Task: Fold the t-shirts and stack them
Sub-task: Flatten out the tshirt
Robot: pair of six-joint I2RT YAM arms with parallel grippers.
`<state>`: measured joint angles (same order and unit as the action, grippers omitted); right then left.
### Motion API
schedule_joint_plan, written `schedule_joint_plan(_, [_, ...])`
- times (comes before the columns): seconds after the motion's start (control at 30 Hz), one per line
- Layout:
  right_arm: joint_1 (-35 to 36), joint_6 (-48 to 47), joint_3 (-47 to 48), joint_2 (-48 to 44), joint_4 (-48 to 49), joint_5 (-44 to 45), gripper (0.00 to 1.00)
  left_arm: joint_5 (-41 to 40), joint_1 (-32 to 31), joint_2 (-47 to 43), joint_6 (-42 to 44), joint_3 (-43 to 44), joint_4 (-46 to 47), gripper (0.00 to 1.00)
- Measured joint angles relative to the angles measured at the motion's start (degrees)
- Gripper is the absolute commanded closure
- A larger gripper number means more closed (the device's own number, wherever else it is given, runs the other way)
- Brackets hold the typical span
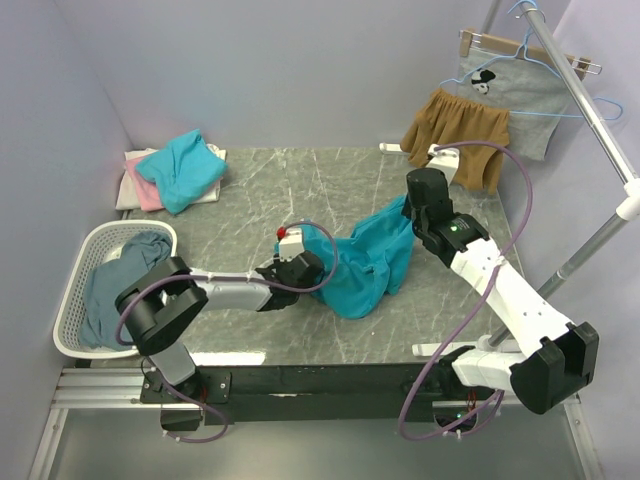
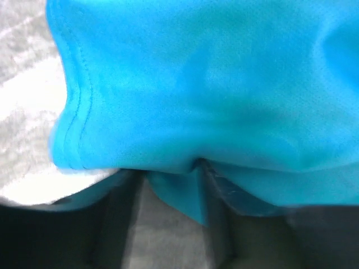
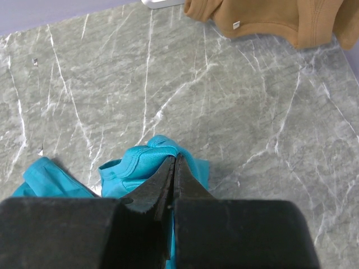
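Observation:
A teal t-shirt (image 1: 368,265) lies crumpled at the middle of the table. My right gripper (image 1: 409,212) is shut on its raised right end. In the right wrist view the fingertips (image 3: 175,159) pinch a hemmed fold of the teal t-shirt (image 3: 134,165) above the table. My left gripper (image 1: 316,272) is at the shirt's left edge. In the left wrist view the teal t-shirt (image 2: 213,84) fills the frame and drapes over the left gripper (image 2: 168,176). The jaws stand apart with a flap of cloth hanging between them. A folded teal t-shirt (image 1: 182,168) lies on pink and white ones at the back left.
A white basket (image 1: 72,262) at the left edge holds a slate-blue garment (image 1: 118,285). Tan-brown shorts (image 1: 458,132) and a grey printed garment (image 1: 508,95) hang from a rack at the back right. The rack pole (image 1: 590,100) runs along the right side.

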<state>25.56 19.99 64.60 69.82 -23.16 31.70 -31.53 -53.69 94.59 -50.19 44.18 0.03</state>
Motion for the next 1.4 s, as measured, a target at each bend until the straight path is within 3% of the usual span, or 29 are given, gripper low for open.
schedule_joint_plan(0.03, [-0.04, -0.04, -0.02, -0.07, 0.0, -0.09, 1.0, -0.39, 0.04, 0.83, 0.04, 0.68, -0.09, 0.69])
schedule_joint_plan(0.07, [-0.07, -0.11, -0.02, -0.2, 0.0, -0.2, 1.0, -0.92, 0.09, 1.66, -0.02, 1.27, -0.04, 0.88])
schedule_joint_plan(0.1, [-0.11, -0.15, -0.07, -0.44, -0.02, -0.31, 1.0, -1.33, 0.09, 2.16, -0.22, 1.73, 0.0, 0.99])
schedule_joint_plan(0.3, [-0.11, -0.46, -0.11, -3.5, -0.39, -1.4, 1.0, -1.42, 0.11, 2.82, -0.02, 3.21, -1.7, 0.99])
schedule_joint_plan(0.43, [-0.13, -0.68, -0.13, -7.98, -2.16, -3.32, 1.0, -0.22, 0.44, -2.71, 1.55, 3.04, -9.86, 0.99])
schedule_joint_plan(0.73, [-0.22, -0.96, -1.31, -30.36, -5.05, -18.21, 1.0, -1.05, 1.14, -40.98, 4.52, 9.33, -27.02, 0.99])
schedule_joint_plan(1.0, [-0.22, -0.35, -0.74, -42.21, -8.44, -33.66, 1.0, -3.67, 1.11, -56.52, 3.54, 18.95, -45.22, 0.99])
schedule_joint_plan(1.1, [-0.22, -0.33, 0.42, -44.13, -8.83, -35.91, 1.0, -5.07, 1.11, -58.4, 3.54, 24.11, -49.83, 0.94])
schedule_joint_plan(1.2, [-0.22, -0.28, 2.69, -44.3, -8.2, -36.46, 1.0, -6.84, 1.11, -58.03, 3.58, 29.24, -51.82, 0.84])
schedule_joint_plan(1.33, [-0.22, -0.07, 4.11, -40.33, -5.22, -34.25, 1.0, -9.57, 1.16, -54.69, 3.34, 30.36, -51.78, 0.77])
schedule_joint_plan(1.4, [-0.22, 0.13, 3.96, -35.36, -3.23, -32.26, 1.0, -10.49, 1.29, -50.49, 2.97, 29.92, -50.93, 0.81])
